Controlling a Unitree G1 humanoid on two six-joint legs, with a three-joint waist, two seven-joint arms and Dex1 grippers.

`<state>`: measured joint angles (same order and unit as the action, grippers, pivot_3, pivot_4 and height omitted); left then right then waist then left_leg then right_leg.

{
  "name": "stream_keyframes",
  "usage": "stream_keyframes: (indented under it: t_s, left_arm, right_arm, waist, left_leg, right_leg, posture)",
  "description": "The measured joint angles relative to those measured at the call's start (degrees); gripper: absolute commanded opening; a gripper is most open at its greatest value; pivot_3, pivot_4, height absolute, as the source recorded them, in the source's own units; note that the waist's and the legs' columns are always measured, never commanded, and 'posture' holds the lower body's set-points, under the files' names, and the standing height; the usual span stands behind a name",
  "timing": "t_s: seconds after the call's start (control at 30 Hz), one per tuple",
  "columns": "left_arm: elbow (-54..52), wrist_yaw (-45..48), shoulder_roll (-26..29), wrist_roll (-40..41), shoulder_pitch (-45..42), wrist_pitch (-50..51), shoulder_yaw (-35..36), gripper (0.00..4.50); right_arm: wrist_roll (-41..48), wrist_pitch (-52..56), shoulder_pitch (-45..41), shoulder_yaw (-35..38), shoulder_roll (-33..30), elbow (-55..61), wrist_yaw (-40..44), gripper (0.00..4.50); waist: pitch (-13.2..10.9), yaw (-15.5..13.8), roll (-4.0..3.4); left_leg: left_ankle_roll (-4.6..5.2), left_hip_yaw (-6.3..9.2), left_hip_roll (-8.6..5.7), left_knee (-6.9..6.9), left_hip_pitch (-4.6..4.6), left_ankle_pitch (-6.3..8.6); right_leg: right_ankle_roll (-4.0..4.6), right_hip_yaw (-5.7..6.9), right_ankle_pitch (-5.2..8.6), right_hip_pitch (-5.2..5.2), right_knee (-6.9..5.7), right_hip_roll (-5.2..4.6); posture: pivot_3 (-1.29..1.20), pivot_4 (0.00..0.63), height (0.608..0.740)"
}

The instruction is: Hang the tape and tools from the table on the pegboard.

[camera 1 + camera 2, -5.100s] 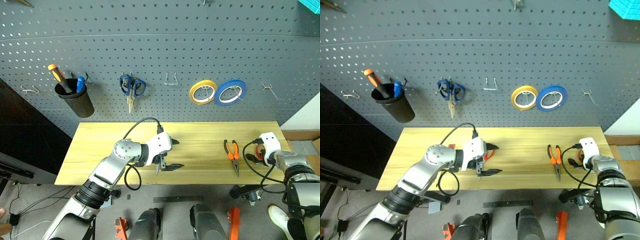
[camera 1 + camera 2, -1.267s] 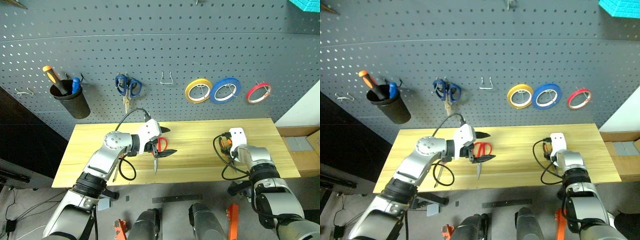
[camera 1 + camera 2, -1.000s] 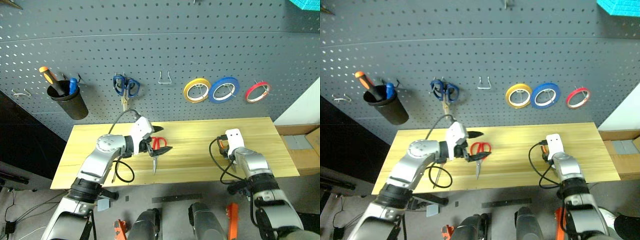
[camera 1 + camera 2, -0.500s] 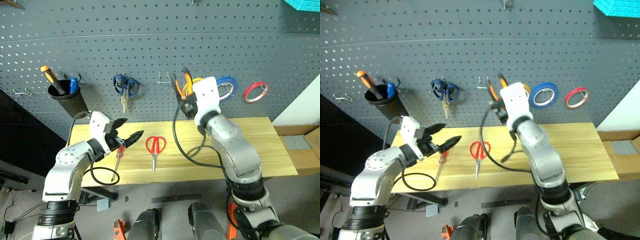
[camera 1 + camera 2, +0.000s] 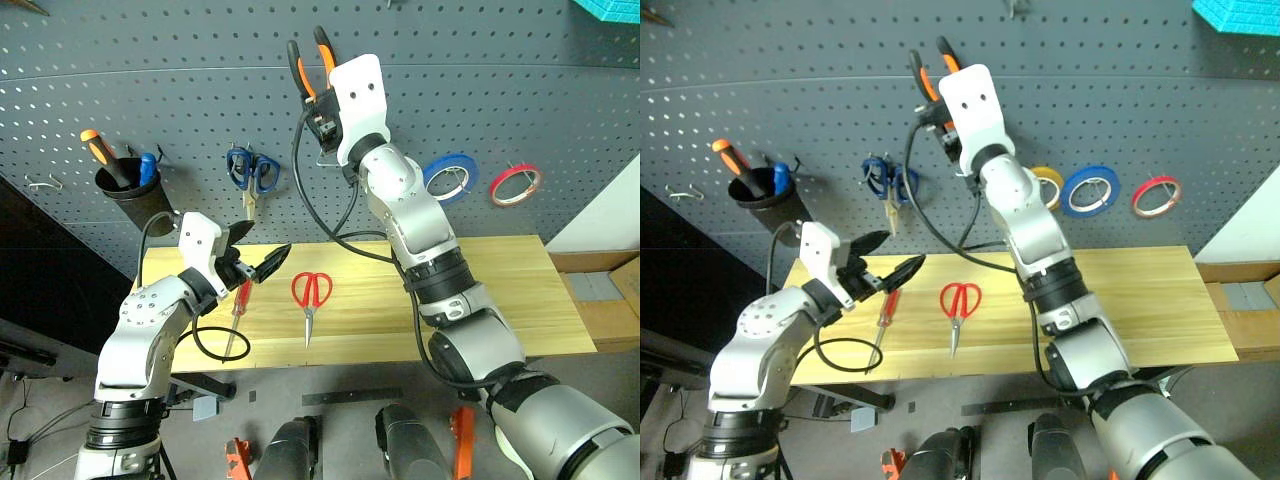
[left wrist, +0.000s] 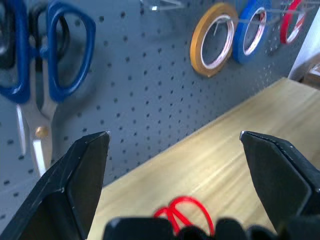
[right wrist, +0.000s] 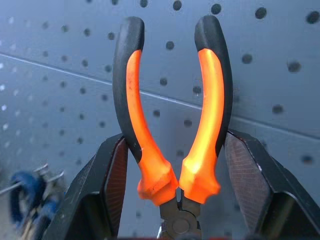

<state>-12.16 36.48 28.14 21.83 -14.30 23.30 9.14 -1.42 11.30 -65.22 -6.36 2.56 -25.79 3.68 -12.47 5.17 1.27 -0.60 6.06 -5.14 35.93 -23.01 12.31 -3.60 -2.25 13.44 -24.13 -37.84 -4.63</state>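
My right gripper (image 7: 175,200) is raised high against the dark grey pegboard (image 5: 520,90), shut on the orange-and-black pliers (image 5: 310,60). I grip them near the joint, with their handles pointing up. The left gripper (image 5: 262,243) hovers open and empty above the left part of the yellow wooden table (image 5: 500,290). The red-handled scissors (image 5: 310,293) lie on the table to its right, blades toward the front edge. The red-handled screwdriver (image 5: 237,315) lies just below the left gripper. The thin red tape (image 5: 516,185) hangs on a hook at the right of the pegboard.
Blue-handled scissors (image 5: 250,172), a yellow tape roll (image 5: 1045,186) and a blue tape roll (image 5: 450,178) hang on the pegboard. A black cup (image 5: 135,200) at the left holds an orange-and-black screwdriver. A bare hook (image 5: 40,184) sits at the far left.
The right gripper has lifted the pliers from the table's right side up and leftward to the top of the pegboard. The left gripper has drawn back left and up from the scissors.
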Motion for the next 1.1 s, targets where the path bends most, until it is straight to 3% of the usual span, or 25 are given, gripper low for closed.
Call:
stream_keyframes:
  t_s: [0.27, 0.53, 0.7, 1.1]
  left_arm:
    - [-0.9, -1.0, 0.0, 0.0, -1.5, 0.2, -0.9, 4.50]
    - [-0.6, -0.9, -0.4, -0.2, -2.6, 0.0, -2.6, 4.50]
    - [-0.4, -0.9, -0.4, -0.2, -2.6, -0.1, -2.7, 4.50]
    - [1.1, -1.7, -1.3, -0.6, -3.4, -1.5, -2.7, 4.50]
  right_arm:
    - [0.6, -10.2, -6.1, 3.2, 0.3, -17.5, -0.3, 2.43]
    - [0.4, -12.4, -5.8, 4.6, 0.9, -23.1, -1.5, 2.43]
    - [0.5, -10.2, -2.9, 4.7, 1.5, -22.0, -1.7, 2.43]
    - [-2.0, -4.7, -1.4, 2.5, 3.1, -3.7, -3.3, 2.43]
  waist:
    - [0.0, -0.1, -0.01]
    - [0.0, -0.3, 0.00]
    - [0.0, -0.1, -0.02]
    - [0.0, -0.3, -0.02]
  left_leg:
    - [-0.07, -0.01, 0.06, 0.07, 0.05, -0.07]
    - [-0.44, 0.00, 1.02, 0.10, 0.09, -0.31]
    - [-0.50, -0.20, 1.43, 0.08, 0.06, -0.33]
    - [-0.65, -0.31, 1.66, -0.03, 0.01, -0.23]
  right_leg:
    - [0.12, -0.05, -0.07, 0.02, -0.10, 0.11]
    - [0.67, 0.07, -0.39, 0.07, -0.04, 1.05]
    - [0.91, -0.05, -0.53, -0.04, 0.02, 1.45]
    - [1.00, -0.04, -0.57, -0.13, 0.17, 1.59]
  posture:
    - [-0.04, 0.181, 0.740]
    - [-0.05, 0.187, 0.740]
    - [-0.06, 0.187, 0.740]
    - [-0.06, 0.189, 0.740]
